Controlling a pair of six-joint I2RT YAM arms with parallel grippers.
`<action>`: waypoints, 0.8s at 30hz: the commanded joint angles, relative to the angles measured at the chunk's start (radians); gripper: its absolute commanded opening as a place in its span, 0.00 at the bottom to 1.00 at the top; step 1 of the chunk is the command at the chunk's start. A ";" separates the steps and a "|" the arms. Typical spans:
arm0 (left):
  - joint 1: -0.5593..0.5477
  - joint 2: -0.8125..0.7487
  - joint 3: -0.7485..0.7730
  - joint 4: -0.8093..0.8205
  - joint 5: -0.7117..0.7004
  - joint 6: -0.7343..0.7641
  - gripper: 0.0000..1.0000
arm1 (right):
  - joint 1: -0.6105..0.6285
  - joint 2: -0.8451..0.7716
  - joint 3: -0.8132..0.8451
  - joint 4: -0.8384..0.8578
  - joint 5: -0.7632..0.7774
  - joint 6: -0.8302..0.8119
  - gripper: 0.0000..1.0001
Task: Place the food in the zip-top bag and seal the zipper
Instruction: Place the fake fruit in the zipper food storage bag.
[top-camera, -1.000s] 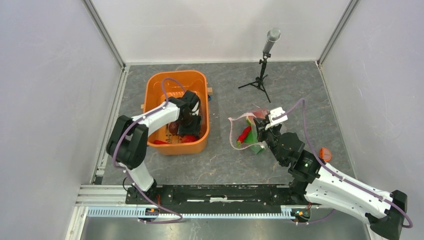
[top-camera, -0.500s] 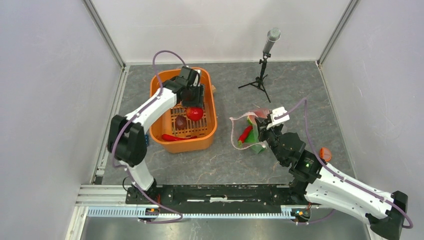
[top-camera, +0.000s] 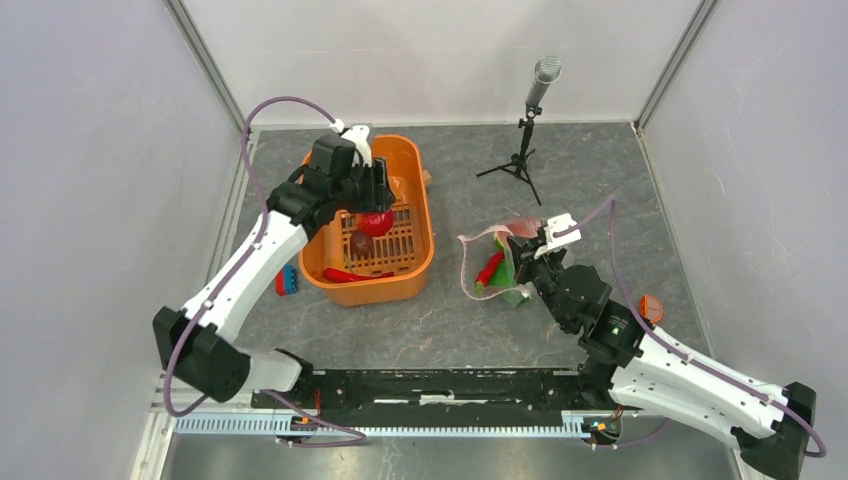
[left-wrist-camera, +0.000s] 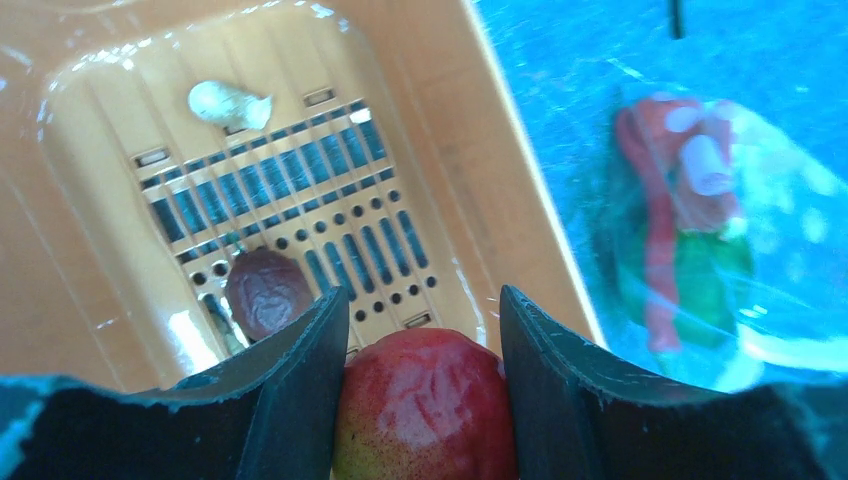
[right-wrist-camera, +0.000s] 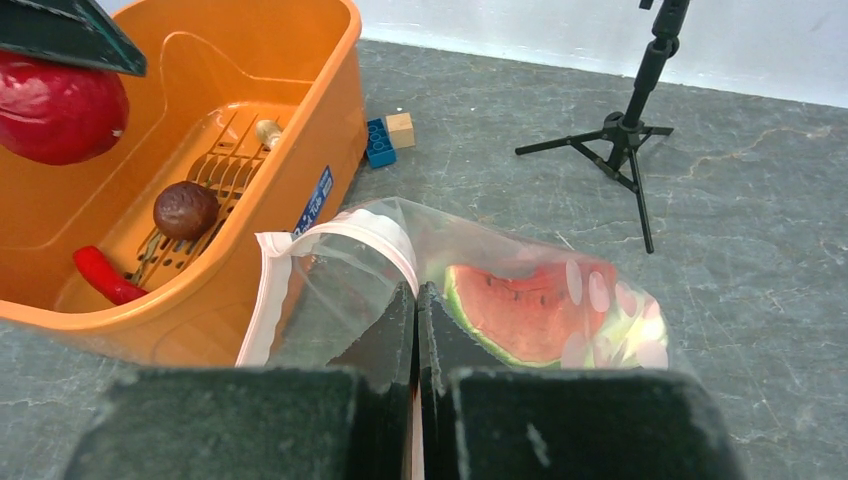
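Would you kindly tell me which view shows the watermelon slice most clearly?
The right wrist view: the watermelon slice sits close and sharp inside the zip-top bag, red flesh and green rind plain. The left wrist view gives only a blur; the top view, a small patch.

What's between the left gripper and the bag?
In the top view, only the tub's right wall and bare table separate the left gripper, holding a red fruit, from the bag.

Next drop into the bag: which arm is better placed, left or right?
Left. The left gripper holds the red fruit above the orange tub. The right gripper is shut on the zip-top bag at its mouth, holding it open, so it should probably stay put.
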 joint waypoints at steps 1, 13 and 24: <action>0.002 -0.108 -0.023 0.107 0.160 -0.024 0.02 | -0.002 -0.014 0.044 0.018 -0.014 0.060 0.01; -0.222 -0.221 -0.230 0.581 0.329 -0.178 0.02 | -0.002 0.059 0.074 0.082 -0.151 0.235 0.00; -0.407 -0.163 -0.313 0.903 0.189 -0.129 0.02 | -0.002 0.013 0.093 0.118 -0.191 0.300 0.00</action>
